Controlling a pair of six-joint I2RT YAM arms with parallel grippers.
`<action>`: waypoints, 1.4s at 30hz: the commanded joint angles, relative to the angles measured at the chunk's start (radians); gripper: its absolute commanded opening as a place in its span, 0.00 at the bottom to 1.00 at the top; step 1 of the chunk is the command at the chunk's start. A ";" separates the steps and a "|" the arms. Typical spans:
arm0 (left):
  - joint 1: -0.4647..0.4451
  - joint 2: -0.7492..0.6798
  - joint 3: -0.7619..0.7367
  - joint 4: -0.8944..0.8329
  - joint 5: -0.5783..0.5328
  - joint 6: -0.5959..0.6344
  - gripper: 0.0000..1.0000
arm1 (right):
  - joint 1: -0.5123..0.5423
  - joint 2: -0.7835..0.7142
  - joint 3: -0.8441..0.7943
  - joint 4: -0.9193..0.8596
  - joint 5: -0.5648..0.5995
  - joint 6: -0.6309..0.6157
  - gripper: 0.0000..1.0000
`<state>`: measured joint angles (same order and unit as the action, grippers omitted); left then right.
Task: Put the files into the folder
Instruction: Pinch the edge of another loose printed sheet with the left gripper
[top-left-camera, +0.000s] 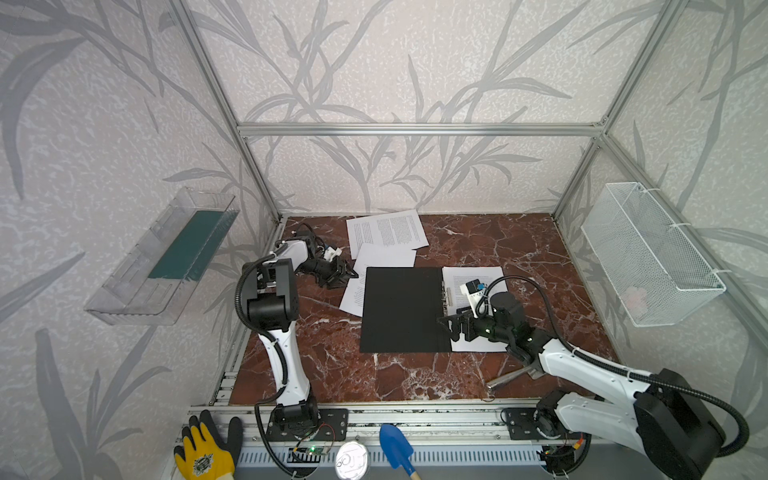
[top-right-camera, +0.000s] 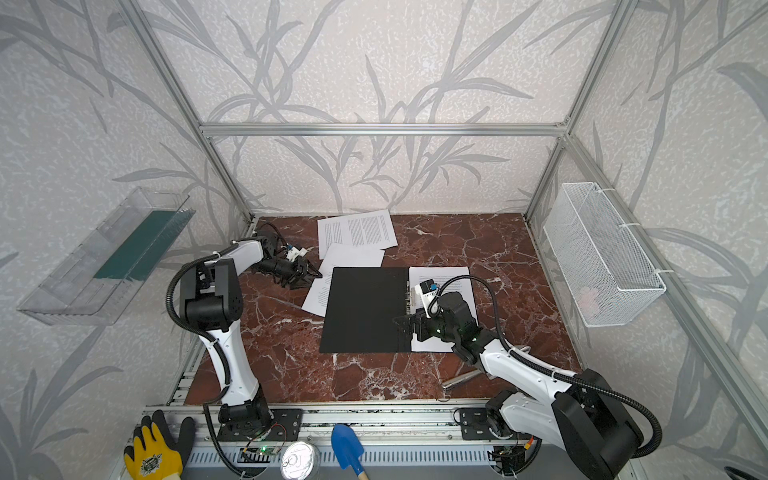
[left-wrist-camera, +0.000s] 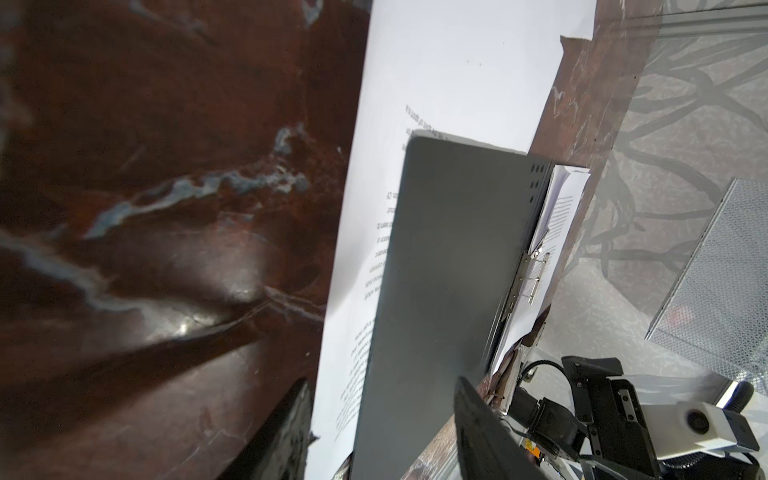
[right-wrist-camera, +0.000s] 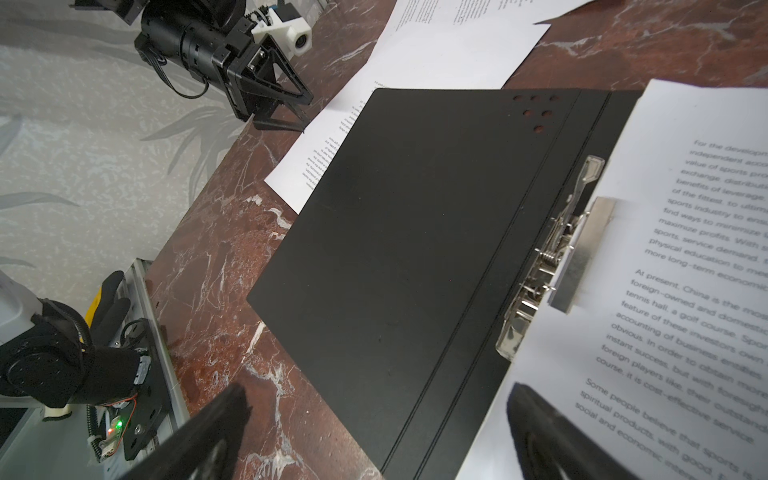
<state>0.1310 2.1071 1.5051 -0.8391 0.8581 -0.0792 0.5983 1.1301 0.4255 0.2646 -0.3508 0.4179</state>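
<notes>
While folder (top-left-camera: 401, 309) lies open, L gripper (top-left-camera: 345, 276), jaws part-spread, sits at loose sheet (top-left-camera: 353, 297) beside folder; R gripper (top-left-camera: 451, 328), spread, hovers near its clip (top-left-camera: 448, 294). Next, prob.: pinch sheet edge.

Both top views stare down from high on the near side of the open folder (top-left-camera: 401, 309), almost matching, while the left wrist camera (right-wrist-camera: 291, 35) looks low across it from off its left edge and the right wrist camera (left-wrist-camera: 706, 424) hangs close over its metal clip (right-wrist-camera: 550, 259), both catching its black inside.
</notes>
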 joint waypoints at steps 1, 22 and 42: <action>-0.002 0.026 0.032 -0.030 0.000 0.016 0.48 | 0.006 -0.020 0.030 0.006 -0.008 -0.007 0.97; -0.054 -0.003 -0.003 0.053 -0.026 0.043 0.36 | 0.006 -0.015 0.032 0.007 -0.015 -0.007 0.97; -0.070 0.016 0.003 0.051 -0.058 0.039 0.26 | 0.006 -0.018 0.032 0.004 -0.016 -0.009 0.97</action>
<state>0.0654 2.1220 1.4822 -0.7593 0.8303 -0.0463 0.5983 1.1294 0.4255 0.2646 -0.3599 0.4179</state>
